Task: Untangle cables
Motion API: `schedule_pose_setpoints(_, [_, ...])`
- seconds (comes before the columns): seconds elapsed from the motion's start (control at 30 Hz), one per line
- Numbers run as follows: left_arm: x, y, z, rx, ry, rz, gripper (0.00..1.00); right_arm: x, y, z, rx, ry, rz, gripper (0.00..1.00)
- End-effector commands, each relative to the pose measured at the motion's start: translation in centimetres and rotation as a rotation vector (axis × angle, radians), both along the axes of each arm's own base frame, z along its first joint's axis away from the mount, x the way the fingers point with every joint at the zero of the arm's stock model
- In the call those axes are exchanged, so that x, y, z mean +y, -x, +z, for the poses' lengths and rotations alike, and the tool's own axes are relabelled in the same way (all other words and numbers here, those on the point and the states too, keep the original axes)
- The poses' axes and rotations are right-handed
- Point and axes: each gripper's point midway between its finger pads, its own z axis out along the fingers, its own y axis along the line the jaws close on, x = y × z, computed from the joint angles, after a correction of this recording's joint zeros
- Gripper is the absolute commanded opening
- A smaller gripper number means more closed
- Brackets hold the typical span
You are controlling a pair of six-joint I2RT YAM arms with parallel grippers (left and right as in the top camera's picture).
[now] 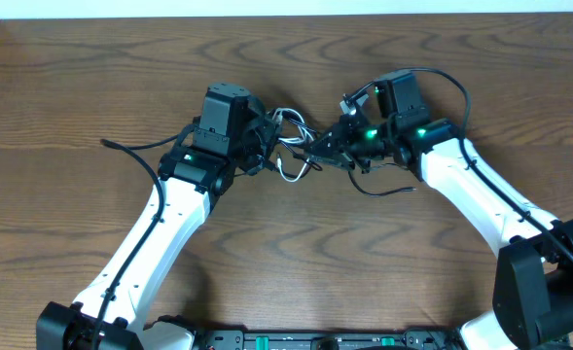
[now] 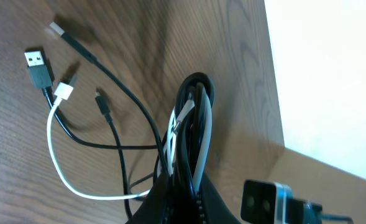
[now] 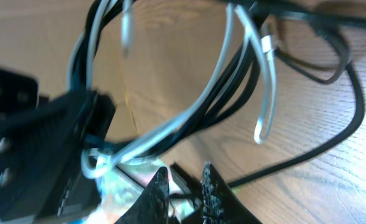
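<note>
The tangle of thin black and white cords (image 1: pixel 289 156) hangs above mid-worktop (image 1: pixel 91 78), between both arms. The left gripper (image 2: pixel 176 190) has its fingers shut tight on a doubled loop of the tangle. The right gripper (image 3: pixel 184 183) has its fingers nearly together, holding nothing in the narrow gap. A black USB plug (image 2: pixel 38 66) and a small white plug (image 2: pixel 63 93) hang loose above the wood.

Glossy plastic-sheathed cables (image 2: pixel 189 143) hang above a matt, grained wooden table (image 1: pixel 286 272).
</note>
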Motion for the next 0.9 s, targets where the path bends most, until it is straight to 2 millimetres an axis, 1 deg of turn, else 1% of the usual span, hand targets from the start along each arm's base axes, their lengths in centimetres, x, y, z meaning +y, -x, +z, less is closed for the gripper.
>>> schedule_pose_setpoints(0.0, [-0.7,0.2,0.8,-0.027,0.011,-0.062,0.08,-0.5,-1.1,-0.1,0.007,0.035,-0.089,0.13])
schedule_pose_setpoints(0.23, [-1.2,0.5,0.8,-0.028,0.011,-0.078,0.08,-0.3,-1.2,0.1,0.02,0.023,-0.104,0.12])
schedule_pose_setpoints(0.37, [-1.4,0.4,0.9,-0.039,0.006,-0.079,0.08,0.5,-0.5,0.1,0.028,0.019,-0.08,0.1])
schedule_pose_setpoints(0.67, [-1.5,0.5,0.9,-0.035,0.012,-0.087,0.08,0.9,-0.3,0.2,0.052,0.012,-0.089,0.12])
schedule_pose_setpoints(0.87, [-1.5,0.5,0.9,-0.036,0.011,-0.085,0.08,1.5,0.3,0.2,0.079,0.009,-0.085,0.15])
